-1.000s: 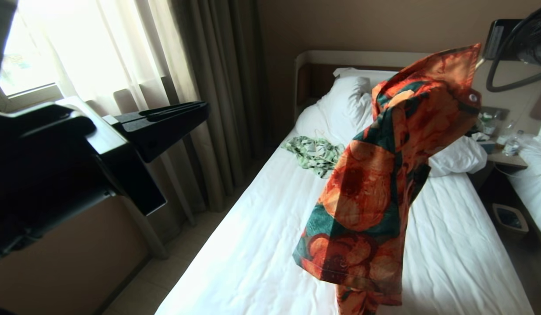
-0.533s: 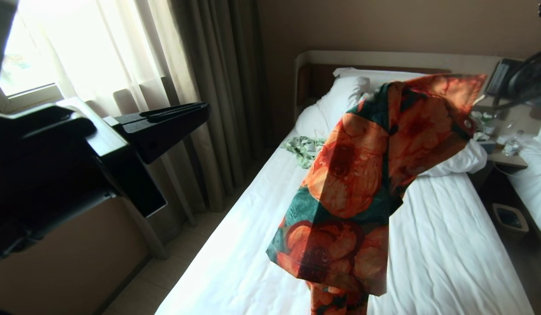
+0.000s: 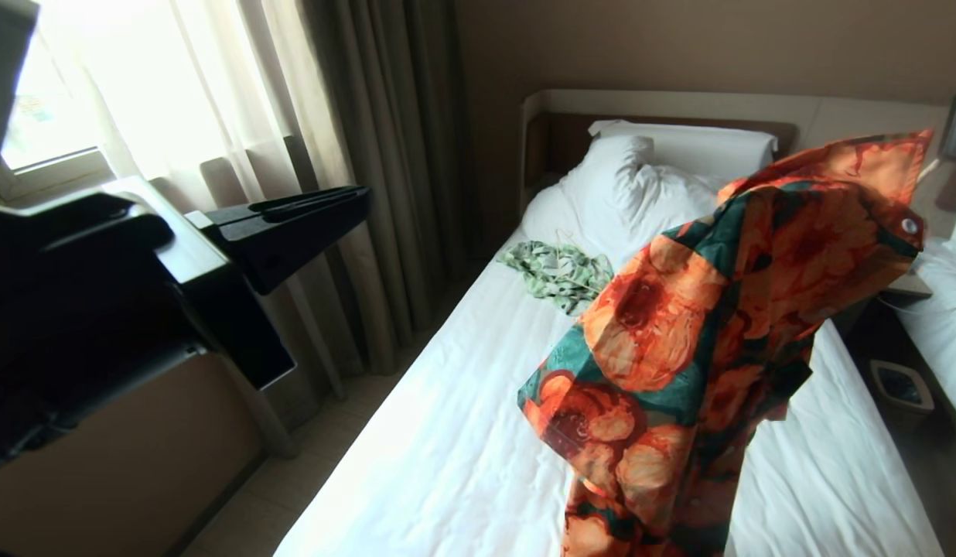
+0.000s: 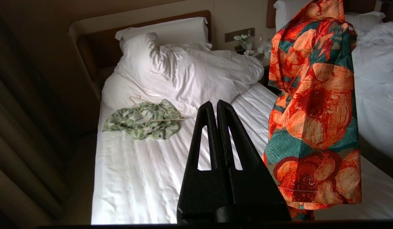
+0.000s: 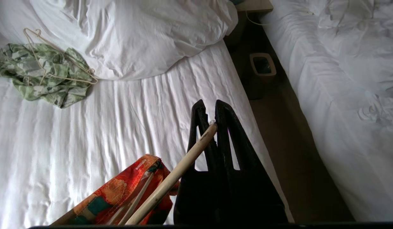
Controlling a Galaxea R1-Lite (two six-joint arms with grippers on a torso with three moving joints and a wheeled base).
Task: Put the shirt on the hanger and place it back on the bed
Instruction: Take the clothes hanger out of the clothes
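The right gripper (image 5: 208, 122), jaws clenched on the hanger (image 5: 171, 179), holds the shirt (image 3: 702, 348) at frame right above the bed (image 3: 462, 433); the left gripper's (image 4: 217, 106) jaws are clenched empty.

Our left gripper (image 4: 217, 106): matte black, two tapered fingers with triangular cut-outs, black-and-white housing. Our right gripper (image 5: 208, 106): identical.

Bright window (image 3: 99, 85) glare, dim room, sharp

Crumpled green-and-white shirt (image 5: 40, 74) with its thin hanger (image 5: 53, 60) lies well beyond the end effector; waste bin (image 5: 262, 65) nearer, beside
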